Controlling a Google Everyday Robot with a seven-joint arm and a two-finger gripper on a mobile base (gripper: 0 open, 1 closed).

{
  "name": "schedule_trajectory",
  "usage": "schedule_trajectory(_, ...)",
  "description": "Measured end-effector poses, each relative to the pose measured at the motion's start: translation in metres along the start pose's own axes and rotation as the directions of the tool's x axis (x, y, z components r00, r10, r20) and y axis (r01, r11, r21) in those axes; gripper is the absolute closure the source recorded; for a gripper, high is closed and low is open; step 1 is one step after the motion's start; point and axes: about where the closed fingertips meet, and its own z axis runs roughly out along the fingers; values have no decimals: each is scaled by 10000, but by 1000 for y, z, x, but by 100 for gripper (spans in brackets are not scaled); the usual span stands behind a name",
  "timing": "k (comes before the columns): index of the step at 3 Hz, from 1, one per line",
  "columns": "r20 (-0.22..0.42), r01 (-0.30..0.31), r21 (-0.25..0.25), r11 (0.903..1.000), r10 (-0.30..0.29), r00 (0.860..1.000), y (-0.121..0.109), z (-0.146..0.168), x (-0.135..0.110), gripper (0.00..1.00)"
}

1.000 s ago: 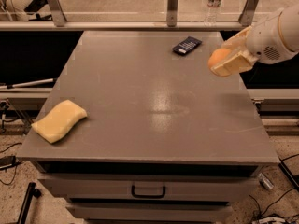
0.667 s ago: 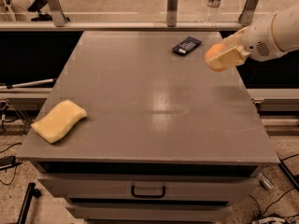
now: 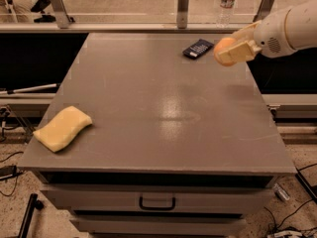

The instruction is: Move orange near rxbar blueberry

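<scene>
At the far right of the counter [image 3: 158, 133], about 2 o'clock from its middle in the camera view, the hand [image 3: 229, 53] hangs over the surface at the end of a thick white arm [image 3: 290, 29] that reaches in from 3 o'clock. Its pale fingers [image 3: 238, 53] are closed around the orange [image 3: 221, 45], which shows as a round orange bulge at the hand's tip. The fruit looks lifted clear of the counter, though the gap beneath it is hard to read.

The bar [image 3: 198, 48], dark and flat, lies at roughly 1 o'clock on the counter, turned at a slant. The orange sits just beside it, on the bar's 3 o'clock side, apart from it and not touching.

A pale yellow sponge [image 3: 63, 128] lies well away at 8 o'clock, near the front left corner, and plays no part here. Past the far edge, at 12 to 1 o'clock, a water bottle [image 3: 227, 1] stands behind a rail. A drawer [image 3: 157, 202] with a dark handle shows below the front edge at 6 o'clock.

As for progress, the pick-up and most of the carrying look done: the fruit is in the grip and already close to the bar. What is left, by my reading, is to lower it onto the bare counter next to the bar, let go, and draw the hand back without nudging either thing. A round fruit may roll once freed, so a gentle release seems wise.
</scene>
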Motion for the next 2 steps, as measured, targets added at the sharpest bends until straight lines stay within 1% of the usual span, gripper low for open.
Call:
schedule_trajectory(1, 983, -658, 181, 9977, 637, 9931, -33, 21, -9, 100)
schedule_trajectory(2, 1408, -1319, 501, 9900, 1238, 9823, -63, 45, -5, 100)
